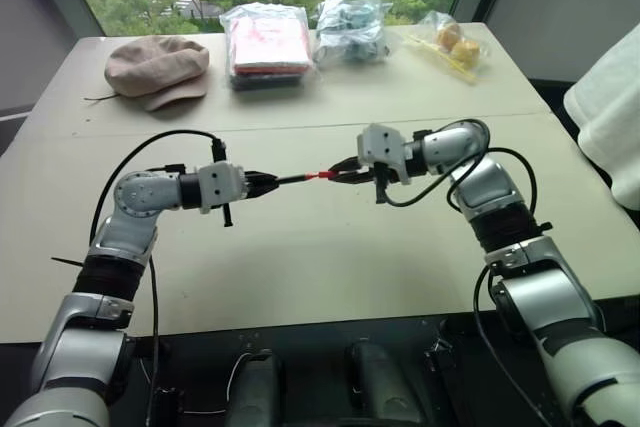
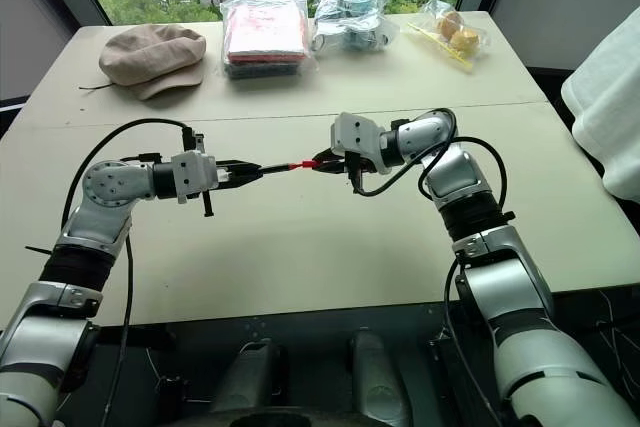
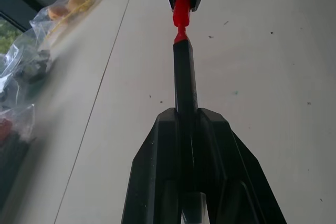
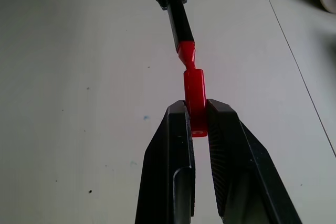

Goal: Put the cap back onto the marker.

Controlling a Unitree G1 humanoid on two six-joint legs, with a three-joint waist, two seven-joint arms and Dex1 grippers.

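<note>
From the head, the left tool [image 1: 268, 181] is clamped on the black marker [image 1: 295, 178] and the right tool [image 1: 340, 173] pinches the red cap [image 1: 323, 175], above the counter [image 1: 300, 247]; a hat [image 1: 157, 67] and some bags [image 1: 268, 42] lie far back; from the left wrist, the marker's red tip touches the cap; from the right wrist, the cap sits between the fingers [image 4: 170, 150], the tip at its mouth.

The robot has 2 arms of rounded silver-grey metal shells, with black rings at the joints. Thin black cables loop loosely along each forearm. The left gripper [image 1: 268, 181] and the right gripper [image 1: 345, 173] each have 2 black tapered fingers [image 4: 226, 150], ribbed on the inner side.
</note>
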